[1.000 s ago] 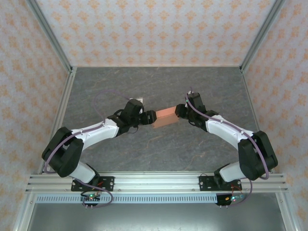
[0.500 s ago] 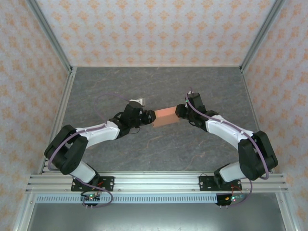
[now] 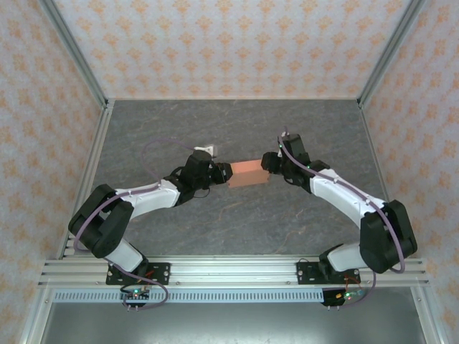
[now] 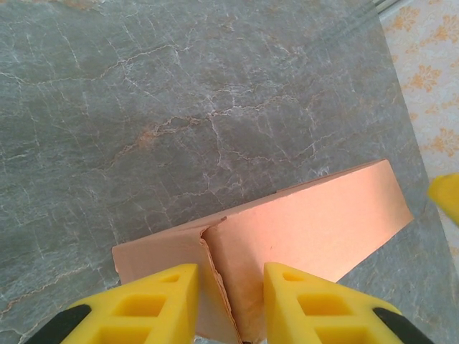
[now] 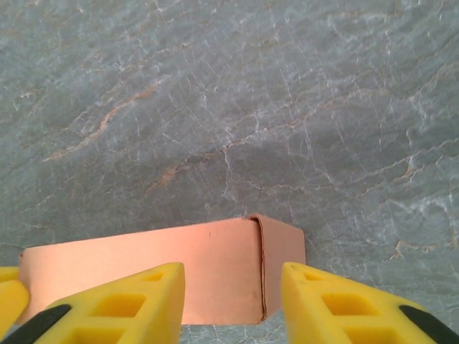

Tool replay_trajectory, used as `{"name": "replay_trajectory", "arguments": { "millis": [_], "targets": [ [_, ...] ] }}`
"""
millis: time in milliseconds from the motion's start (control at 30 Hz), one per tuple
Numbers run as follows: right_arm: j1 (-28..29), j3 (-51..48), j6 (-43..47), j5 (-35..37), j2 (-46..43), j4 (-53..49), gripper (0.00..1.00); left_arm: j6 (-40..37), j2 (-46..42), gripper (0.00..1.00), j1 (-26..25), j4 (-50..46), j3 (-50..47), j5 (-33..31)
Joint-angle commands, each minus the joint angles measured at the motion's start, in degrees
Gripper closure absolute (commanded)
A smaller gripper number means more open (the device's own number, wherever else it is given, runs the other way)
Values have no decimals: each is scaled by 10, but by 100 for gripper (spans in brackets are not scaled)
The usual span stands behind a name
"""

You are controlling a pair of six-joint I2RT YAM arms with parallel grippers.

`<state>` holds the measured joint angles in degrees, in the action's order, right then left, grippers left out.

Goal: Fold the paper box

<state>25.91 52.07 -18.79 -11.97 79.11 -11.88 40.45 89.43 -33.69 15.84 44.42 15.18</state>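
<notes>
Across the floor of the walled cell lies the grey, marble-veined table [image 3: 237, 129], its near edge carrying the bases of both arms. From the near-left corner the white-and-black left arm [image 3: 143, 195] reaches toward the table's middle, and from the near-right corner the matching right arm [image 3: 337, 193] bends in to meet it.

Between them, about midway between the left and right edges and a little nearer the far edge, sits the salmon-orange thin-cardboard paper box [image 3: 247, 173]. It is a small folded rectangular block lying lengthwise from left to right, with its right end angled slightly toward the far edge.

The left gripper [image 3: 221, 174] is at the box's left end. In the wrist view its yellow fingers [image 4: 165, 301] stand close together, pinching the seamed corner of the box [image 4: 308, 222] between them.

The right gripper [image 3: 270, 163] is at the right end. Its yellow fingers [image 5: 330, 301] stand wider apart, straddling the box's [image 5: 143, 265] creased corner; I cannot tell whether the pads touch the cardboard.

On the left wrist, toward the far edge, sits a tiny white part of the arm.
</notes>
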Motion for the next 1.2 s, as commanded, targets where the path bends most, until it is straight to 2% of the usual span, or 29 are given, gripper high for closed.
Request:
{"name": "replay_trajectory", "arguments": {
  "millis": [0, 300, 600, 867, 1167],
  "targets": [
    [-15, 22, 23, -13, -10, -37, 58, -19, 15, 71, 6, -84, -1, -28],
    [-63, 34, 20, -165, 53, -26, 57, -22, 9, 71, 6, -94, 6, -28],
    [-77, -5, 12, -187, 71, 10, 64, -19, 8, 72, 5, -90, 0, -26],
    [-77, -62, -9, -198, 88, 62, 76, -3, 5, 76, 5, -81, -20, -19],
    [-76, -64, -19, -222, 76, 83, 79, -9, -4, 77, 5, -84, -5, -15]
  ]
}}
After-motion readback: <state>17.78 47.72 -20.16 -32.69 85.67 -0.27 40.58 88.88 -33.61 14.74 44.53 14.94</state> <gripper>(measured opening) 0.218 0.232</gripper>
